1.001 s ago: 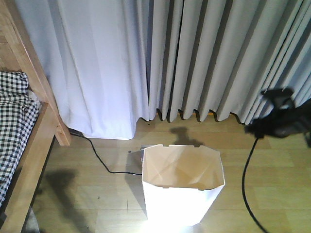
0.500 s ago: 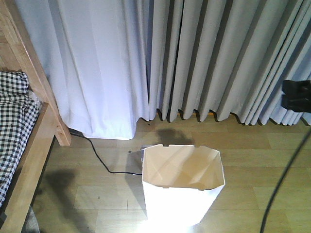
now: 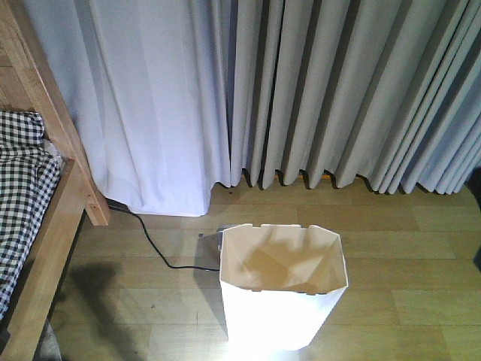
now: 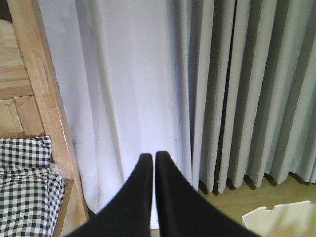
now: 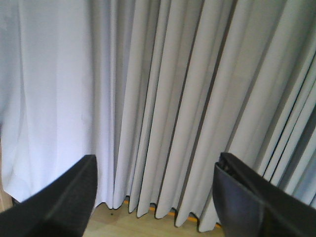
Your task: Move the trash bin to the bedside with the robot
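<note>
Right arm now gone from front view; one trash bin (image 3: 283,289); left claw (image 4: 149,157) clenched, right claw (image 5: 157,170) released.

White trash bin (image 3: 282,316), black-and-white checked bedding (image 3: 22,188)

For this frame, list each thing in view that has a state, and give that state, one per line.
trash bin: upright on the floor, open-topped, nothing visible inside, not held.
left gripper: shut, fingers together, holding nothing.
right gripper: open, fingers wide apart, holding nothing.
bed: checked bedding rumpled, apart from the bin.
curtains: drawn, reaching the floor.
black cable: loose on the floor, running behind the bin.
</note>
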### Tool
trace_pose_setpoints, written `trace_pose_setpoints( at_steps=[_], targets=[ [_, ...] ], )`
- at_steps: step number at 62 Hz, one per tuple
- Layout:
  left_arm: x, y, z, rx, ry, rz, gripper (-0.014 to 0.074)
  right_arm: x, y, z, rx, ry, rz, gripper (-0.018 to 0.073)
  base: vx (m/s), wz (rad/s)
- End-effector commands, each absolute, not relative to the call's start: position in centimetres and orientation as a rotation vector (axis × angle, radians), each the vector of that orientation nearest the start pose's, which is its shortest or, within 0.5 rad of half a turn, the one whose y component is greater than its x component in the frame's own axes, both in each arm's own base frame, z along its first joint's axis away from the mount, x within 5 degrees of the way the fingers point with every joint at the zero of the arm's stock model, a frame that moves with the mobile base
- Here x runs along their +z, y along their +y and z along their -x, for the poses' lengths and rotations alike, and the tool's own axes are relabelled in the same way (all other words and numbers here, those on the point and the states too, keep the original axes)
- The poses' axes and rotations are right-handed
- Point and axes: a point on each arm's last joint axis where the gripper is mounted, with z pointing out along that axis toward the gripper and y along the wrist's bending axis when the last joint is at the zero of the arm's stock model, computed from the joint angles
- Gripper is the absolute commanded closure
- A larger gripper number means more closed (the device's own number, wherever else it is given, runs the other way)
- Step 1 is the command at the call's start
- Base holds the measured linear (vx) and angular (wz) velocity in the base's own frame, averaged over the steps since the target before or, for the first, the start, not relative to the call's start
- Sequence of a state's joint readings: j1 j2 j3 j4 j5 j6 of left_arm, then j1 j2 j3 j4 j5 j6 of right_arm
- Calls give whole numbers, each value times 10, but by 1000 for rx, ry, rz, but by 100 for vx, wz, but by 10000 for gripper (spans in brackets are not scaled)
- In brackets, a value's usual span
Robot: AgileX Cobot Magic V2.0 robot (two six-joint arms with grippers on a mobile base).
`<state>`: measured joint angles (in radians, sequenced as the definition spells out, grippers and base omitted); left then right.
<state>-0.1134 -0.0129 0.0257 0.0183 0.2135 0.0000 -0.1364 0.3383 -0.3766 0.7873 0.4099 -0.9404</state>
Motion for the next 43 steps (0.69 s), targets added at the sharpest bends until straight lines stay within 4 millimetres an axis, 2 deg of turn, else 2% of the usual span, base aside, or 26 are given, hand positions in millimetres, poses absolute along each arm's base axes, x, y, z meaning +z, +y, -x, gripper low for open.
trace_pose_setpoints(
  at_steps=[1,8,13,17,24,26,43],
  targets=[
    [186,-6,-56,-79,1643,-108,603,295,14,-74,-11,1659,235,65,0,0],
    [186,-6,-56,-79,1643,-108,603,281,15,-67,19,1658,196,79,0,0],
    [186,-6,-56,-79,1643,-108,603,272,15,-64,16,1653,191,144,0,0],
    [186,-6,-56,-79,1643,-108,603,273,15,-61,6,1630,193,264,0,0],
    [186,-6,-56,-79,1643,-108,603,273,16,-59,7,1622,196,531,0,0],
    [186,-6,-56,-79,1643,-108,603,273,16,-59,10,1624,198,576,0,0],
    [186,-6,-56,-79,1643,-108,603,273,16,-59,19,1625,196,568,0,0]
  ],
)
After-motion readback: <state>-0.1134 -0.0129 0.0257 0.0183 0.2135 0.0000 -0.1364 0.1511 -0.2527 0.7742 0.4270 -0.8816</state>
